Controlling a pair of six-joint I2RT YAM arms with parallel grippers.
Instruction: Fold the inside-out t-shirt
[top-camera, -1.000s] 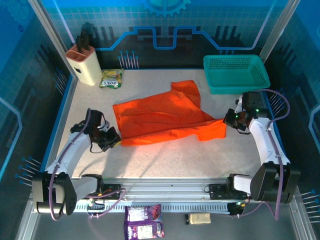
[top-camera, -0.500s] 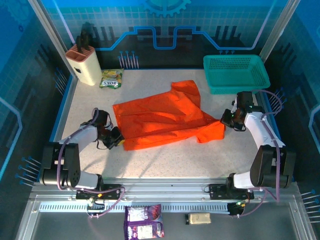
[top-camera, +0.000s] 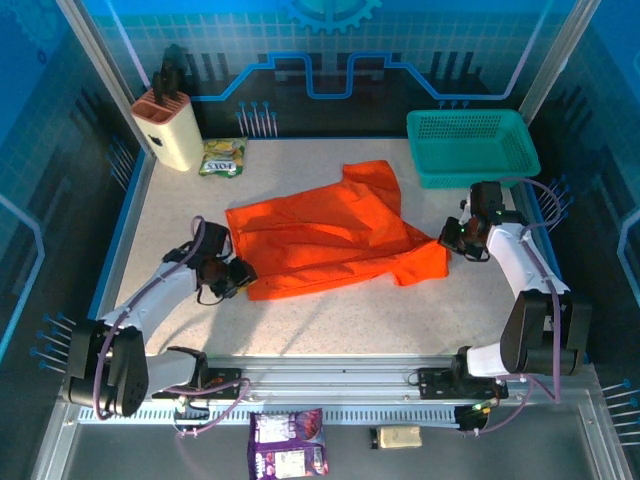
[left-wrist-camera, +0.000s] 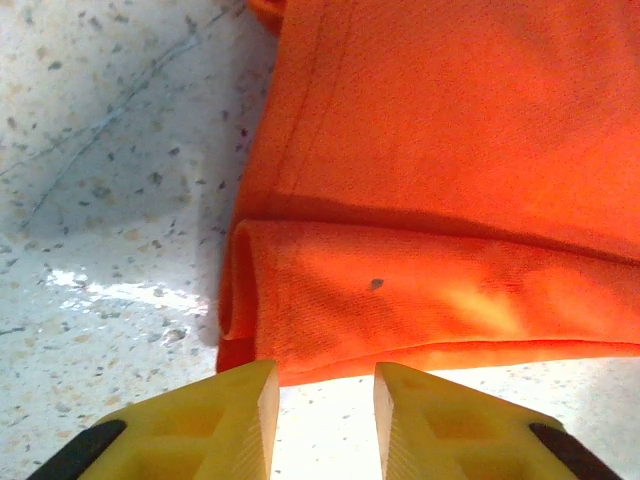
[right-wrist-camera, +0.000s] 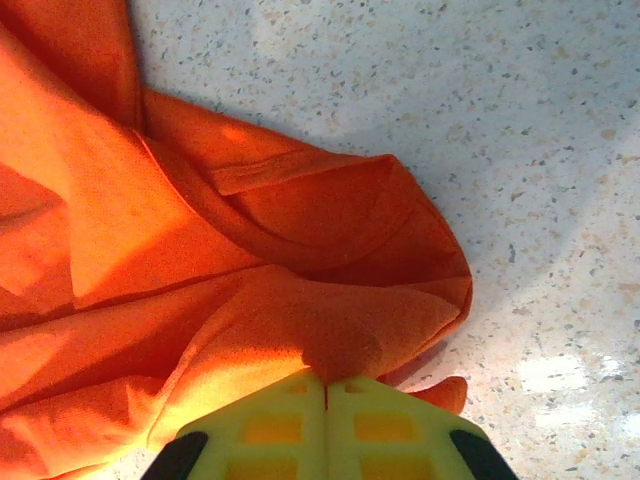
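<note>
Orange t-shirt (top-camera: 330, 235) soft, limp, light; likely best taken at hem corners. Right gripper (right-wrist-camera: 326, 385) jaws pinch its cloth. Left gripper (left-wrist-camera: 322, 385) jaws spread, empty.

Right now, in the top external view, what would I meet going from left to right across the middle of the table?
left claw → orange t-shirt → right claw

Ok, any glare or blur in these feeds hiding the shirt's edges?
Left wrist: sharp t-shirt hem, but glare on the table beside it and a washed-out strip at the left claw. Right wrist: crisp cloth, deep shadows in the folds, small glare spots lower right. Top external: evenly lit, no blur.
</note>
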